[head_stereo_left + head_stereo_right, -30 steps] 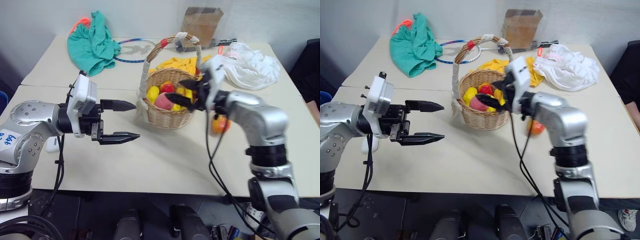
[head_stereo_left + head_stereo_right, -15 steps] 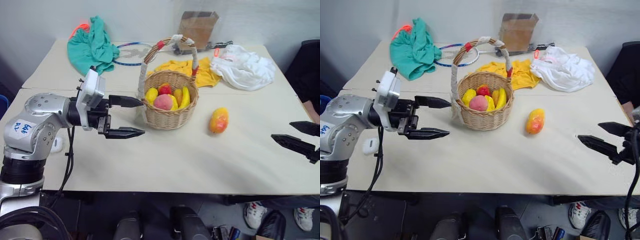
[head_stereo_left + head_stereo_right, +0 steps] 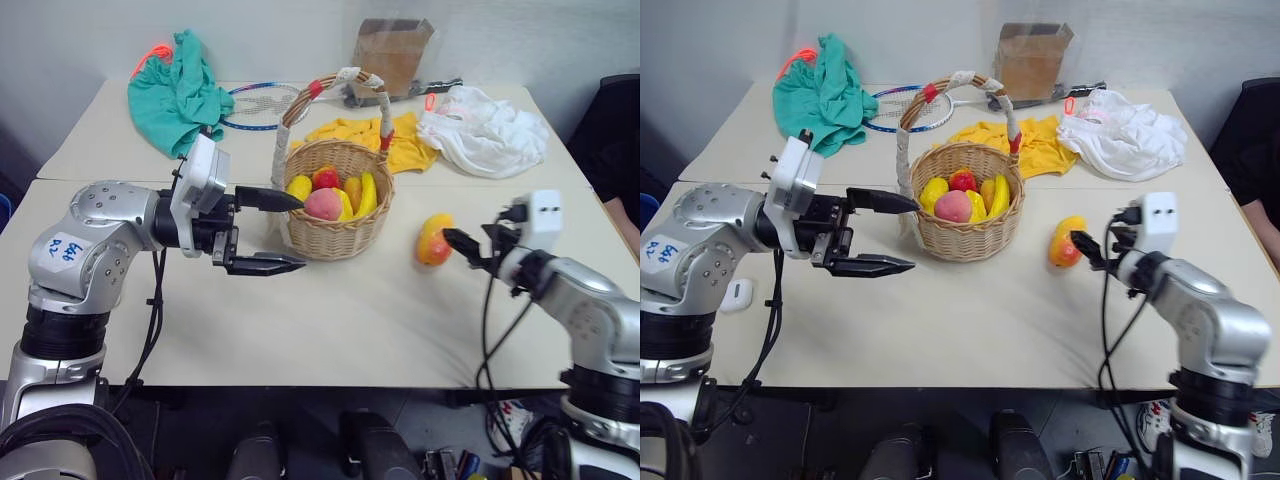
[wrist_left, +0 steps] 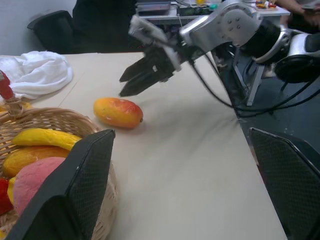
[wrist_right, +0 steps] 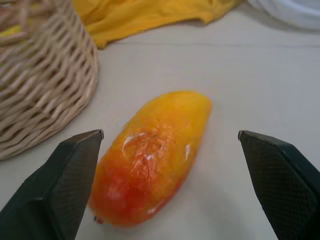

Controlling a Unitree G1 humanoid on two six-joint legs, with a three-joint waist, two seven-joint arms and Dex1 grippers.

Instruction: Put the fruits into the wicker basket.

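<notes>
We see the peach [image 3: 324,204] in the wicker basket [image 3: 336,235], the mango [image 3: 434,240] lying on the surface [image 3: 350,320]. Right end effector [image 5: 170,165] gapes before the mango; left end effector [image 3: 283,231] hangs open by the basket.

Mango [image 5: 152,155] lies on the desk [image 5: 260,100] between the open jaws; basket [image 5: 42,85] just beside it; yellow cloth [image 5: 145,17] behind.

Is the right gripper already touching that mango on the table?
Apart. In the right wrist view the mango lies between the open fingers with bare table showing on both sides; the right gripper sits just short of it.
</notes>
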